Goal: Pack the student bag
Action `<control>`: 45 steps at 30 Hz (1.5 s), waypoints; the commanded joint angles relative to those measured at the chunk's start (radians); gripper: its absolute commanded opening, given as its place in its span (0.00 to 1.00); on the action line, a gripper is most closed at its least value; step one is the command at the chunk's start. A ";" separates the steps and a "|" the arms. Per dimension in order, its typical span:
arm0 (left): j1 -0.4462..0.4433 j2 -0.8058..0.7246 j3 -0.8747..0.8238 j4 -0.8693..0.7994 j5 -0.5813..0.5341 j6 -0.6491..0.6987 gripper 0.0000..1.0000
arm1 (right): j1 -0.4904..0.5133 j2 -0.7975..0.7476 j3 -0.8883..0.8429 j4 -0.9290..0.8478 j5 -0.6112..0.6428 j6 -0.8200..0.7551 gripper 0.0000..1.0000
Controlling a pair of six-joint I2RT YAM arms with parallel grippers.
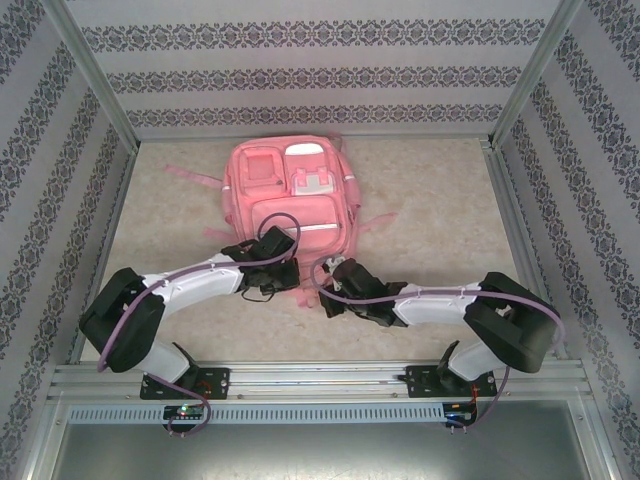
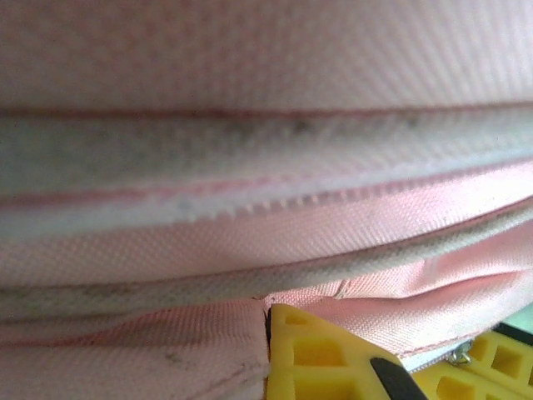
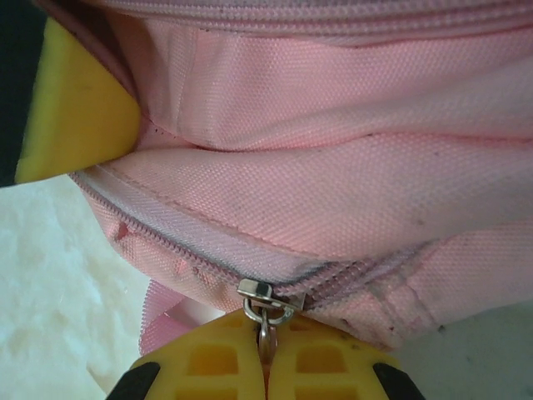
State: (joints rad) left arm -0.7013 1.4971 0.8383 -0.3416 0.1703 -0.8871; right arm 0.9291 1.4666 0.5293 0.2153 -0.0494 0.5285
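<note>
Student bag directly against right claw

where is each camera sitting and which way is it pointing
Top external: above and behind the arms, looking down on the table; both arms, left hand and right hand at the large pink fabric backpack.
Left wrist: on the left arm, close against the backpack's zip seam; yellow fingertip at bottom.
Right wrist: on the right arm, facing the backpack's edge; yellow fingertips shut on the metal zipper pull.
All share the backpack.
</note>
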 commanded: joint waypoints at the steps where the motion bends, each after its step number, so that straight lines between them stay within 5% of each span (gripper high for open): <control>1: -0.051 -0.046 0.014 -0.014 -0.023 0.086 0.00 | 0.037 -0.017 -0.037 -0.078 -0.038 0.014 0.00; 8: -0.034 -0.254 -0.098 -0.142 -0.070 0.106 0.00 | 0.130 -0.002 0.018 -0.096 -0.044 -0.012 0.00; 13: 0.154 -0.423 -0.154 -0.238 -0.080 0.119 0.00 | 0.177 0.122 0.159 -0.099 -0.075 -0.018 0.00; 14: 0.206 -0.446 -0.166 -0.238 -0.064 0.119 0.02 | 0.177 0.149 0.183 -0.087 -0.080 -0.005 0.00; 16: 0.310 -0.465 -0.180 -0.228 -0.027 0.119 0.22 | 0.174 0.219 0.231 -0.031 -0.107 0.026 0.00; 19: 0.406 -0.457 -0.173 -0.202 0.072 0.085 0.28 | 0.170 0.316 0.340 -0.030 -0.146 0.032 0.00; 24: 0.413 -0.517 -0.190 -0.176 0.105 -0.060 0.43 | 0.162 0.354 0.384 0.002 -0.128 0.047 0.00; 34: 0.392 -0.607 -0.324 -0.152 0.143 -0.298 0.43 | 0.137 0.368 0.368 0.055 -0.121 0.081 0.00; 45: 0.367 -0.598 -0.333 -0.079 0.139 -0.331 0.43 | 0.138 0.393 0.376 0.073 -0.124 0.094 0.00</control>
State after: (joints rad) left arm -0.3149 0.8833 0.5034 -0.4721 0.3069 -1.1893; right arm 1.0817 1.8259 0.9001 0.2806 -0.1852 0.6052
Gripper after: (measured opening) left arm 0.435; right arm 0.071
